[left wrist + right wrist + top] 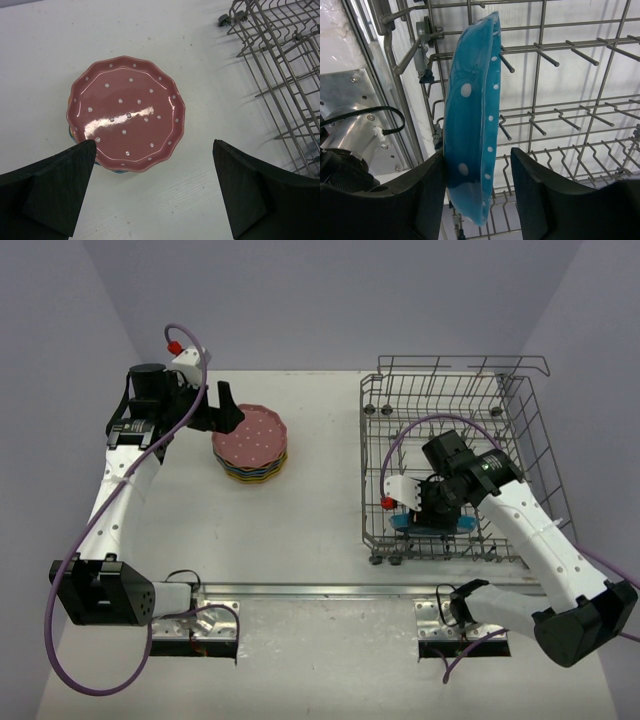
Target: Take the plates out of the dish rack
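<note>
Your right claw (479, 165) straddles the blue white-dotted scalloped plate (470, 100), which stands on edge near the front of the grey wire dish rack (538, 50), its jaws apart and seemingly ready to pinch the rim, while your left claw (153, 145) hangs spread wide over the pink-topped stack of plates (127, 115) on the white bench (50, 50), the stack's lower plates mostly hidden.

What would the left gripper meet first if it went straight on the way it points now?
Most likely the pink plate, which lies straight ahead of the open left gripper. Depth is unclear, so one finger might instead reach the table beside the plate.
</note>
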Action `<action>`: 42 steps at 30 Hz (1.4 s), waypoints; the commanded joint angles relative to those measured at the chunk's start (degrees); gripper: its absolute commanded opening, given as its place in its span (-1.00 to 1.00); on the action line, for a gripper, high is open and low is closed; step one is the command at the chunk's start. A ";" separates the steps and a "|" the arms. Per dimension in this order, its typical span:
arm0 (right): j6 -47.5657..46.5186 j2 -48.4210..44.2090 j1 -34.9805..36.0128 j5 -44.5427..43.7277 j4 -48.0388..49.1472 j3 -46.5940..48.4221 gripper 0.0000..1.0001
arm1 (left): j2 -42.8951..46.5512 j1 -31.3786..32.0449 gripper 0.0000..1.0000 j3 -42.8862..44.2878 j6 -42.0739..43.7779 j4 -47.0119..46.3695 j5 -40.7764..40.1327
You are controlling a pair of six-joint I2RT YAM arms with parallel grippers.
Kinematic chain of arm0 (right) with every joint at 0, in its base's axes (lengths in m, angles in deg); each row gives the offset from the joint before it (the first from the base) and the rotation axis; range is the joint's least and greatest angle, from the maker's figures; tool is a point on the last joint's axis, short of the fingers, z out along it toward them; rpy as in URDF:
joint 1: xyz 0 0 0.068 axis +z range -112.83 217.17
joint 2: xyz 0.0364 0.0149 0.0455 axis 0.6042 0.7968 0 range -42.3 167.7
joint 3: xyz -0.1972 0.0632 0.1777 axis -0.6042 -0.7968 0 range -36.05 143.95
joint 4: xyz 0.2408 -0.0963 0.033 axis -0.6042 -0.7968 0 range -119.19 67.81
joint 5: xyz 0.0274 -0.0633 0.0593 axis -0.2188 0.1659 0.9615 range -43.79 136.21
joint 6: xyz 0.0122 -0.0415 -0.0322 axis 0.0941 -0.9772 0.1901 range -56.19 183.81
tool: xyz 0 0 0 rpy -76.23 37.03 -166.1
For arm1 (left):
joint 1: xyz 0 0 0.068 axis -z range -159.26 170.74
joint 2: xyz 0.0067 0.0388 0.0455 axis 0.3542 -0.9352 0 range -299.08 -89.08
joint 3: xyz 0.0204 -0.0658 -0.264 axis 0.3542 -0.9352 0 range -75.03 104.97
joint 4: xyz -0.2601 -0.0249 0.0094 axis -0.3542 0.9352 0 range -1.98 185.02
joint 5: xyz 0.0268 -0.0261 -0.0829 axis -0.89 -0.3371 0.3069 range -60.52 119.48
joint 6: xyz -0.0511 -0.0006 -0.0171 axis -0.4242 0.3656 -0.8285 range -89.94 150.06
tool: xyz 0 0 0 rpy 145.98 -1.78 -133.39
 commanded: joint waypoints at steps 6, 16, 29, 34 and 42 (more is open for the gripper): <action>-2.77 1.13 -1.87 4.85 3.36 -3.33 -0.09 | 1.59 0.50 1.00 0.50 -0.19 -1.34 0.06; -2.59 1.84 -2.51 7.44 2.88 -5.60 -0.77 | 1.16 0.50 1.00 -0.04 -1.17 -1.67 0.67; 0.39 3.66 -4.24 16.33 -7.50 14.80 -1.00 | 0.82 0.50 1.00 -0.65 -2.99 -2.03 1.80; 0.75 5.73 -4.82 18.11 -12.47 22.76 -1.00 | 0.72 0.42 1.00 -0.56 -3.52 -2.03 2.24; 1.62 5.50 -5.21 20.85 -13.02 31.20 -1.00 | 0.90 0.50 1.00 -0.42 -4.31 -2.00 3.33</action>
